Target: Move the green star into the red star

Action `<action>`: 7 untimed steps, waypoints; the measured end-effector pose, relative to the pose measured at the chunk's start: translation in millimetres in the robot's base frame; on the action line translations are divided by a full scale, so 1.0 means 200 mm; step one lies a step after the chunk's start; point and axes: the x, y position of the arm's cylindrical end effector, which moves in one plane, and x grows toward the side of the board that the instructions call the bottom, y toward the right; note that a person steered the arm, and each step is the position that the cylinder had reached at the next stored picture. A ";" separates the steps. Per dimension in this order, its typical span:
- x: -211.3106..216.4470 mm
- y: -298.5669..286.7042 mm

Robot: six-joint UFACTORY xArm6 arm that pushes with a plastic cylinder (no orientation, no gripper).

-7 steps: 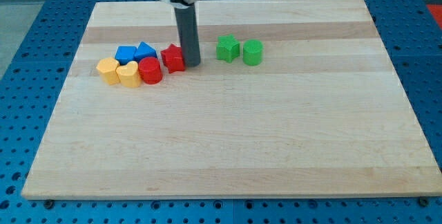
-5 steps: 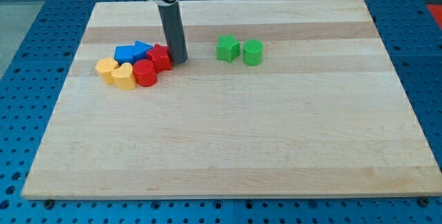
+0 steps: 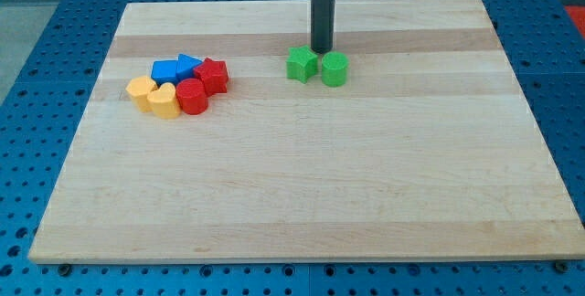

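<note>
The green star (image 3: pixel 300 63) lies on the wooden board right of its middle top, with a small gap to a green cylinder-like block (image 3: pixel 335 69) on its right. The red star (image 3: pixel 211 76) sits at the right end of a cluster at the view's left. My tip (image 3: pixel 321 50) is just above the two green blocks, between them, close to the green star's upper right corner. The rod rises straight up out of the view's top.
The left cluster holds two blue blocks (image 3: pixel 175 68), a red cylinder (image 3: pixel 193 97) and two yellow blocks (image 3: pixel 154 95), all touching. The board (image 3: pixel 302 195) is bordered by a blue perforated table (image 3: pixel 37 49).
My tip pushed the red star left into the cluster, then left it and moved right to just above the green blocks. The green blocks have not moved.
</note>
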 end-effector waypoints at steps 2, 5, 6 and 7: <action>0.19 -0.01; 0.21 -0.16; 0.27 -0.25; 0.31 -0.36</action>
